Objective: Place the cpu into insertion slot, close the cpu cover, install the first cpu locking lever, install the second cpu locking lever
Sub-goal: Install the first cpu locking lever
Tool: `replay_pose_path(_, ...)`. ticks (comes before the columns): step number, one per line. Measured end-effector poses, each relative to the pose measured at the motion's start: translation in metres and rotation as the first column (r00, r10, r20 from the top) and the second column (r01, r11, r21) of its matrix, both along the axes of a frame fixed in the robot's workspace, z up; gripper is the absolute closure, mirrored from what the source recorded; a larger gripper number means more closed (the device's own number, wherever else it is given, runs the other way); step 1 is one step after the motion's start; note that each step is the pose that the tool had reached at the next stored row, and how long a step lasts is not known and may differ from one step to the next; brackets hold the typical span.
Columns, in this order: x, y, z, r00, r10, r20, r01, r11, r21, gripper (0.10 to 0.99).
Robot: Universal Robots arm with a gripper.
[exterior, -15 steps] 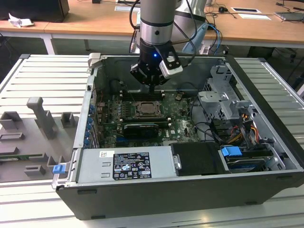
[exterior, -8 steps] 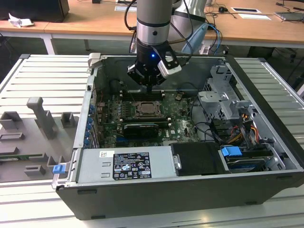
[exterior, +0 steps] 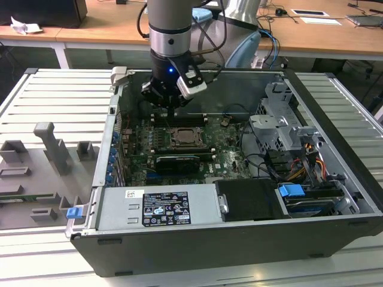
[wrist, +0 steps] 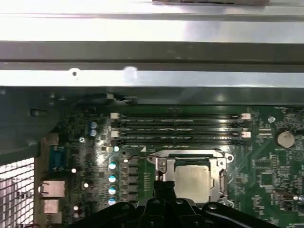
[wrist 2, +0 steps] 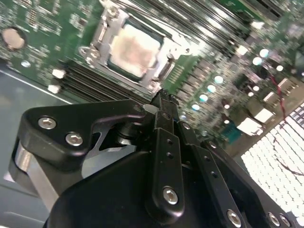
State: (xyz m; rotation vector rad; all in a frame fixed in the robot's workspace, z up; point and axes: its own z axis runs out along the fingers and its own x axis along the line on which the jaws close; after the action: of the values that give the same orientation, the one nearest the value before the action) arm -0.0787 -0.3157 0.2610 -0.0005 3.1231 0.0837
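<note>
The cpu (exterior: 185, 137) lies flat in the insertion slot (exterior: 170, 143) on the green board inside the open computer case. Its dull silver top (wrist 2: 134, 49) (wrist: 192, 178) faces up. The silvery cpu cover (wrist 2: 105, 34) (wrist: 221, 166) lies down around it as a frame. A thin metal lever (wrist: 190, 152) runs along a socket side at right angles to the memory slots. My gripper (exterior: 173, 113) hangs just above the board, beside the socket on its memory-slot side. In both wrist views the gripper (wrist 2: 161, 97) (wrist: 164, 186) is shut, its black tips pressed together with nothing between them, close to the cover's edge.
Long black memory slots (wrist: 180, 128) lie beyond the socket. A black card (exterior: 178, 162) sits in front of it. A drive cage (exterior: 281, 122) with cables stands at the exterior view's right, and a metal box with a label (exterior: 158, 208) lies along the front. Case walls (exterior: 114, 119) surround the board.
</note>
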Motion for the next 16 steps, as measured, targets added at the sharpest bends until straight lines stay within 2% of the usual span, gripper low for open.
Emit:
replay_pose_path(2,-0.0070,0.0001,-0.0005,1.0000,0.000,0.0000,0.000,1.0000,0.000,0.980)
replay_pose_path(4,-0.0192,0.0006,-0.0010,1.0000,0.000,0.0000,0.000,1.0000,0.000,0.980)
replay_pose_path(7,-0.0296,0.0020,-0.0014,1.0000,0.000,0.0001,0.000,1.0000,0.000,0.980)
replay_pose_path(10,-0.0339,0.0067,-0.0017,1.0000,0.000,0.0000,0.000,1.0000,0.000,0.980)
replay_pose_path(13,-0.0363,0.0162,-0.0025,1.0000,0.000,0.0000,0.000,1.0000,0.000,0.980)
replay_pose_path(16,-0.0363,0.0200,-0.0026,1.0000,0.001,0.0000,-0.001,1.0000,0.000,0.980)
